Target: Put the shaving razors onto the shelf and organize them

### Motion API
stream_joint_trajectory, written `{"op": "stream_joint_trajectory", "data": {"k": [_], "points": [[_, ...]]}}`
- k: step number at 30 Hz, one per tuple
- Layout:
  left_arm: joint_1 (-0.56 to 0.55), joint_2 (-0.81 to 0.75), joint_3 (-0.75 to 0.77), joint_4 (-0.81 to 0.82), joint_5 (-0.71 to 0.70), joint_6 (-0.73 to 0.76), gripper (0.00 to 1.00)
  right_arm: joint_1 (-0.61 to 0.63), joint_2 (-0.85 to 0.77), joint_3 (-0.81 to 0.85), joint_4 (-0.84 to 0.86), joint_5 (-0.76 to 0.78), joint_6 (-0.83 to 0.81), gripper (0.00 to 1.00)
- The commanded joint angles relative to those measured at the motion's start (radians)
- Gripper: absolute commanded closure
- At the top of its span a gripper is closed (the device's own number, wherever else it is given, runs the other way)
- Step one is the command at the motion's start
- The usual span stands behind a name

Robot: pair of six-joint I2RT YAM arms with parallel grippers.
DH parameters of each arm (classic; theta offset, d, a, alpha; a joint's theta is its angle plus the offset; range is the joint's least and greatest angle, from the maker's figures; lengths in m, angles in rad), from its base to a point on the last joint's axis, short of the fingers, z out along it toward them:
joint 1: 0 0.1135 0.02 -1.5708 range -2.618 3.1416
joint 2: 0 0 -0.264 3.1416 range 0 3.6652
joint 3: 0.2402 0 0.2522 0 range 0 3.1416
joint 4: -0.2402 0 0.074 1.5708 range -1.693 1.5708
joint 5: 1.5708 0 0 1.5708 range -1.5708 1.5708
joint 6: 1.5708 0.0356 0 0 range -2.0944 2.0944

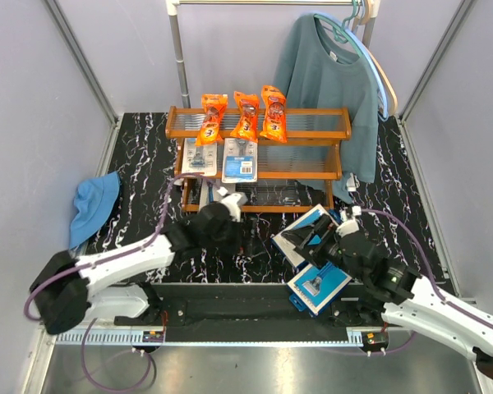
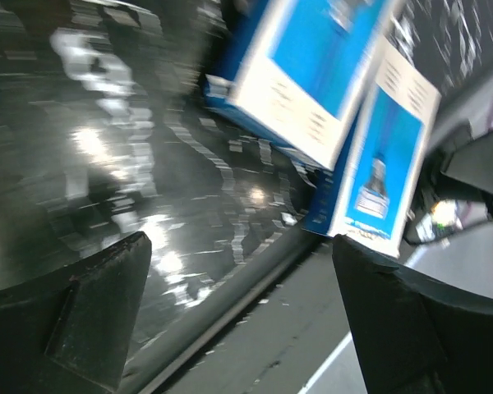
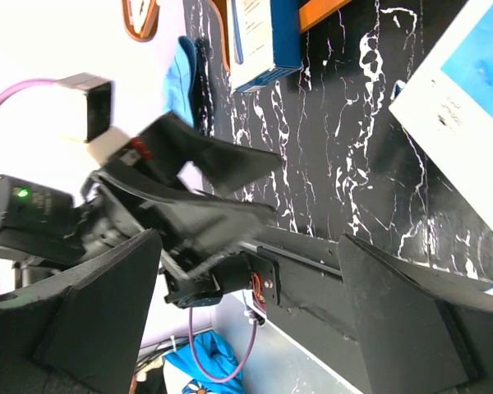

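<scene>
Left gripper (image 2: pixel 242 316) and right gripper (image 3: pixel 246 324) both spread wide, empty; blue boxes (image 1: pixel 319 286) near right, shelf (image 1: pixel 316 136) far

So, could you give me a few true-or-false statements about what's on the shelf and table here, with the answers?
1. Three orange bags sit on the top tier of the shelf. True.
2. Both grippers are clamped shut. False: the left gripper and the right gripper stand open, with nothing between their fingers.
3. Two blue boxes lie on the table by the right arm. True.
4. The teal sweater lies flat on the table. False: it hangs from the clothes rail behind the shelf.
</scene>
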Motion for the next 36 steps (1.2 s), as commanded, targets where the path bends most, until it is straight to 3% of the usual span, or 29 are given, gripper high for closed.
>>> {"op": "stream_joint_trajectory", "data": {"k": [1,9,18,23,26,27,29,30,33,34,36], "points": [[-0.095,0.126,0.084,0.157,0.086,-0.024,0.07,0.008,-0.094,0.011,-0.123,0.075,0.029,0.02],[-0.215,0.362,0.09,0.422,0.209,-0.121,0.12,0.008,-0.237,0.053,-0.316,0.123,0.038,0.02],[-0.296,0.604,0.225,0.464,0.25,-0.13,0.14,0.008,-0.326,0.088,-0.44,0.149,0.043,0.02],[-0.313,0.679,0.247,0.459,0.266,-0.132,0.21,0.009,-0.35,0.099,-0.486,0.156,0.047,0.02],[-0.319,0.704,0.254,0.459,0.276,-0.132,0.4,0.008,-0.364,0.096,-0.496,0.161,0.05,0.02],[-0.32,0.707,0.256,0.459,0.275,-0.132,0.51,0.008,-0.369,0.096,-0.496,0.161,0.05,0.02],[-0.324,0.712,0.253,0.459,0.27,-0.133,0.61,0.008,-0.373,0.096,-0.503,0.159,0.053,0.02],[-0.324,0.71,0.25,0.458,0.27,-0.133,0.71,0.008,-0.372,0.094,-0.505,0.161,0.055,0.02],[-0.324,0.704,0.238,0.458,0.269,-0.136,0.87,0.008,-0.37,0.094,-0.511,0.156,0.055,0.01],[-0.322,0.704,0.234,0.459,0.269,-0.138,0.97,0.008,-0.372,0.093,-0.511,0.155,0.053,0.01],[-0.324,0.689,0.219,0.461,0.264,-0.144,1.0,0.009,-0.37,0.09,-0.511,0.153,0.056,0.02]]}}
